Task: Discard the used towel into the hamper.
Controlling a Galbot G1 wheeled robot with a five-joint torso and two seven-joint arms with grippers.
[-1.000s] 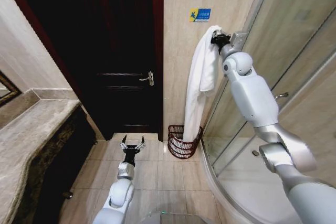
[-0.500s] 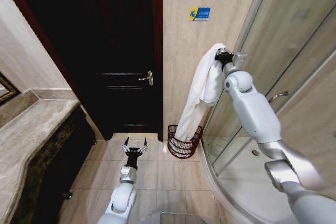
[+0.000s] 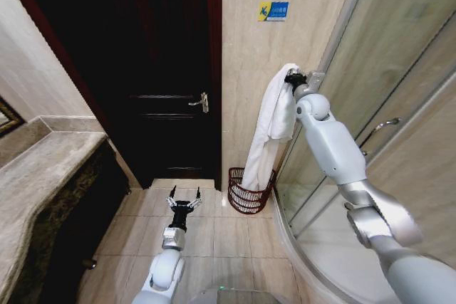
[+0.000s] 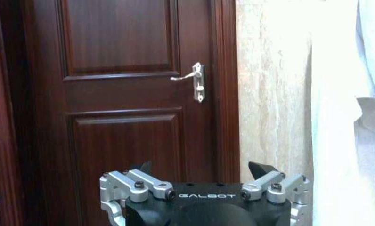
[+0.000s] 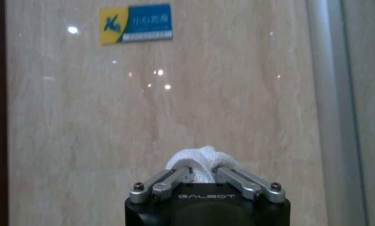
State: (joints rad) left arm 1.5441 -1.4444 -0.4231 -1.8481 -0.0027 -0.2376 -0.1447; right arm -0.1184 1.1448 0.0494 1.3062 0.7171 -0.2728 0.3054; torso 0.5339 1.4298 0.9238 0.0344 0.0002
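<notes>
A long white towel [image 3: 271, 126] hangs from my right gripper [image 3: 292, 76], which is shut on its top fold high beside the tiled wall. In the right wrist view the towel's bunched top [image 5: 197, 157] shows between the closed fingers. Its lower end drops into the hamper [image 3: 248, 194], a dark reddish woven basket on the floor by the wall. My left gripper [image 3: 183, 198] hangs low over the floor tiles left of the hamper, fingers spread open and holding nothing. In the left wrist view the towel [image 4: 345, 141] hangs at one side.
A dark wooden door [image 3: 157, 69] with a metal handle [image 3: 201, 102] stands to the left of the hamper. A glass shower enclosure [image 3: 385, 69] curves along the right. A marble counter [image 3: 35, 183] runs along the left. Open floor tiles [image 3: 214, 240] lie between them.
My right gripper has come down with the towel from one second ago, and the towel's lower end sits deeper in the hamper. The left arm has hardly moved.
</notes>
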